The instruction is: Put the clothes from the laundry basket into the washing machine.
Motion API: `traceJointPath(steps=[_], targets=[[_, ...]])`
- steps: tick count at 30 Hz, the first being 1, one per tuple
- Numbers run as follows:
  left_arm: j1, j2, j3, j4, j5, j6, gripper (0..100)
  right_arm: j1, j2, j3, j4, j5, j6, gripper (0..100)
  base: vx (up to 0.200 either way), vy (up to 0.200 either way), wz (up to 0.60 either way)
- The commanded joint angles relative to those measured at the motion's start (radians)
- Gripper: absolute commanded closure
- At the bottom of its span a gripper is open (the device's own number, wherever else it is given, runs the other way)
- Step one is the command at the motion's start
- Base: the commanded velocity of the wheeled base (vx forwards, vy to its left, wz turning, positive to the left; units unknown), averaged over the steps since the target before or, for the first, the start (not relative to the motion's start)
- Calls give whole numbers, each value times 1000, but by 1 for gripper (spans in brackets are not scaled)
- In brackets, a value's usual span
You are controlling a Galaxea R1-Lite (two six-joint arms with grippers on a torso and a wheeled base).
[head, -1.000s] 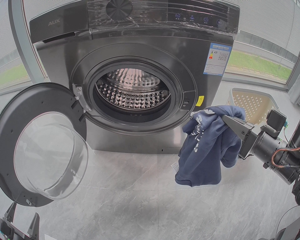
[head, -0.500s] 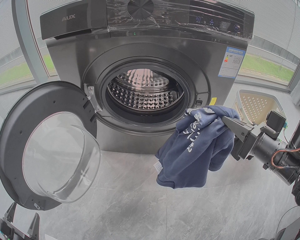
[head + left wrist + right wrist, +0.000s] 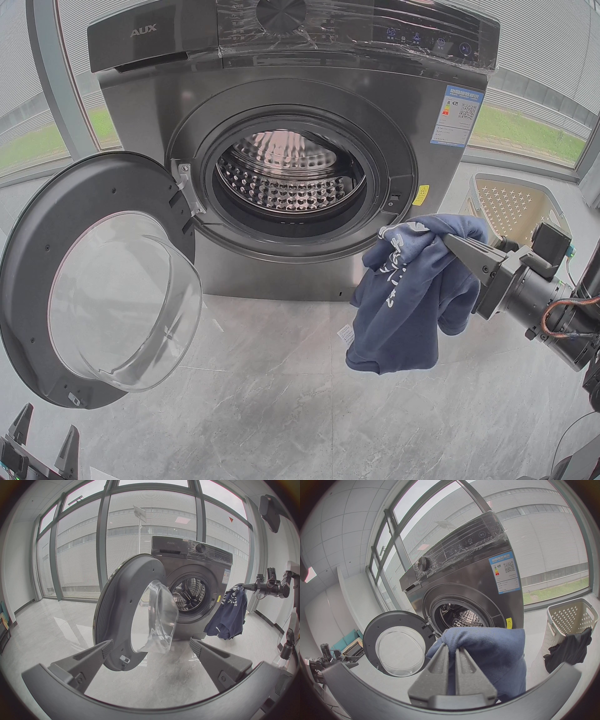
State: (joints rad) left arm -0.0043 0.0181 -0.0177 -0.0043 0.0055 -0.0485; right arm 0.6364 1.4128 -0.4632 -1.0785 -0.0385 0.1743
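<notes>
- While your left claw point(image 3: 49, 424) sits low at the far left, just above the grey floor point(image 3: 262, 400), its fingers stand wide apart with nothing between them.
- Next over, the washing machine door point(image 3: 94, 281) hangs swung fully open on its hinge, with its clear bowl facing you.
- The washing machine point(image 3: 294, 81) stands in the middle, and its perforated steel drum point(image 3: 287, 178) is visible through the round opening.
- Right of the opening, the navy garment point(image 3: 406, 294) with white print hangs in the air from your right claw point(image 3: 449, 239), whose fingers are pressed together on a fold at its top. The hem dangles above the floor, in front of the machine's lower right corner — outside the drum.
- At the far right, the laundry basket point(image 3: 519, 203) stands beside the machine — a dark cloth point(image 3: 568, 652) is draped over its rim.
</notes>
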Motion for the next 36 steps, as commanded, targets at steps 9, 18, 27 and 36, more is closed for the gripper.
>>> traceJointPath(steps=[9, 18, 27, 36], targets=[[0, -18, 16, 0, 1, -2, 0, 0, 8, 0, -1, 0, 1, 100, 0, 0, 0], [0, -18, 18, 0, 1, -2, 0, 0, 8, 1, -1, 0, 1, 100, 156, 0, 0], [0, -18, 18, -2, 1, 1, 0, 9, 15, 8, -3, 0, 11, 100, 0, 0, 0], [4, -18, 18, -2, -4, 27, 0, 121, 112, -41, -29, -14, 19, 100, 0, 0, 0]])
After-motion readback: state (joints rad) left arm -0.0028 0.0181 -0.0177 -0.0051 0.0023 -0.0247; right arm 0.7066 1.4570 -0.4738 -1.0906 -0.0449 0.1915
